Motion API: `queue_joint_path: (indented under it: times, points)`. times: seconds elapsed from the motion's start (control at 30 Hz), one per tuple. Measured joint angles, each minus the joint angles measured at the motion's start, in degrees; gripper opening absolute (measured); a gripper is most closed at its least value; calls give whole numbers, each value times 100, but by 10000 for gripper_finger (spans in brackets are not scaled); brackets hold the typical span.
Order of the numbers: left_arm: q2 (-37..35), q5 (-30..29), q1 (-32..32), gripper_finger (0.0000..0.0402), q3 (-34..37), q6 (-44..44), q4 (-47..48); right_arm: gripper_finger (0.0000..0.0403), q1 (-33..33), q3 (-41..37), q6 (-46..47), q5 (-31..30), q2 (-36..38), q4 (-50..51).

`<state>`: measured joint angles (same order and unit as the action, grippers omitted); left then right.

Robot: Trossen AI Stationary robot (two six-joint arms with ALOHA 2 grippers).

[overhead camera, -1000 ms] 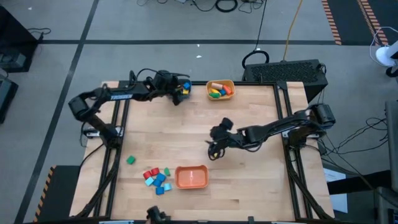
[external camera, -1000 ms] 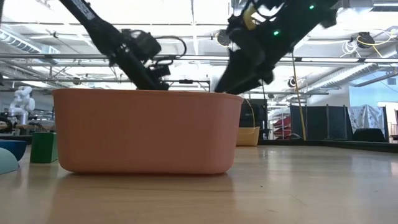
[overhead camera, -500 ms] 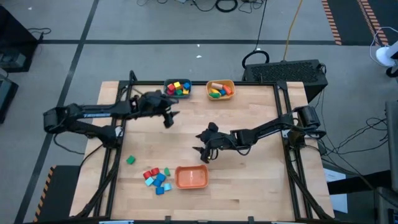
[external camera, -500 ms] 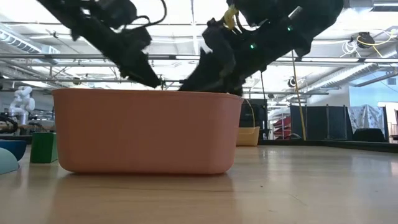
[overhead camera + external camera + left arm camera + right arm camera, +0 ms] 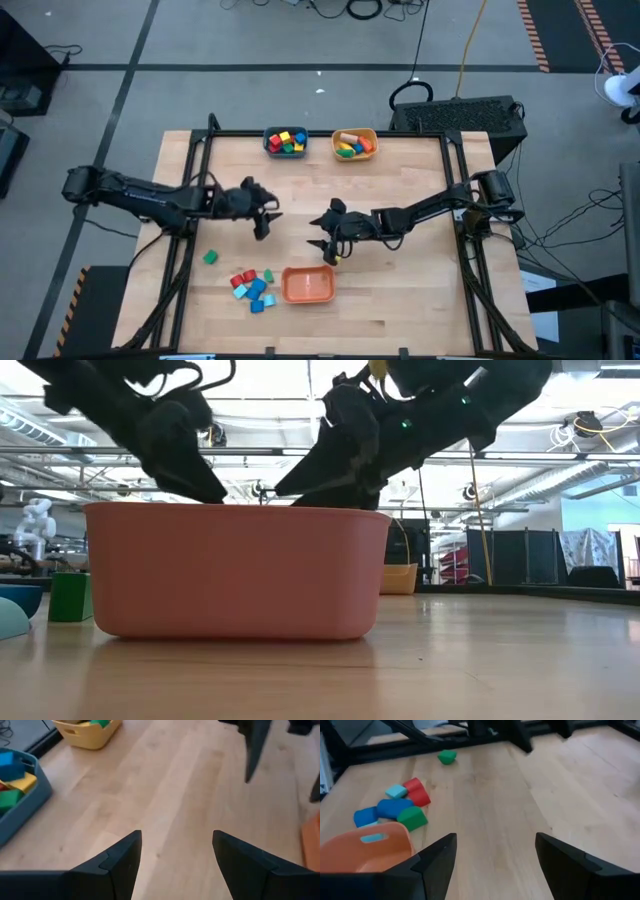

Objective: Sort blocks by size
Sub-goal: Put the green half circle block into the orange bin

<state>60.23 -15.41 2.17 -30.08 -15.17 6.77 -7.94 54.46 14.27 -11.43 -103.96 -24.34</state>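
My left gripper (image 5: 263, 217) is open and empty above bare table left of centre; its wrist view (image 5: 177, 837) shows only wood between the fingers. My right gripper (image 5: 325, 240) is open and empty just beyond the orange bowl (image 5: 307, 285), also in its wrist view (image 5: 495, 840). The orange bowl is empty. Several loose blocks (image 5: 252, 284), red, blue, light blue and green, lie on the table left of that bowl. A single green block (image 5: 210, 257) lies farther left. More blocks fill the teal bowl (image 5: 286, 142) and the yellow bowl (image 5: 354, 144).
The teal and yellow bowls stand at the table's far edge. The orange bowl (image 5: 235, 570) stands near the front edge and hides much of the low view. Bare wood lies between the two grippers and across the right half of the table (image 5: 410, 290).
My left gripper has left the teal bowl at the far edge and come toward the near edge, down to the table's middle left. My right gripper has moved toward the table's left and near edge, up to the orange bowl. No block has moved.
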Motion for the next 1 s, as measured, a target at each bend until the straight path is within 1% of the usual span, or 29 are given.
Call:
queue_joint_path:
  times: [0.13,0.3,0.57,0.73,0.87,0.93,1.0]
  points:
    - [0,-407,668,246,51,-293,36,256,0,0,-170,249,0,-161]
    - [0,-473,1471,246,63,-700,115,256,-1,0,-336,261,0,-157]
    - [37,-524,2514,246,63,-1928,821,256,-1,0,-624,261,1,-156]
    - [37,-578,2981,246,63,-2760,1541,256,11,0,-646,259,0,-157]
    - [44,-574,3192,246,63,-3428,2199,256,9,0,-646,259,0,-113]
    - [44,-526,3247,246,63,-3944,2613,256,9,0,-646,257,0,-61]
    - [44,-307,3262,246,63,-4623,3027,256,11,0,-646,257,0,-14]
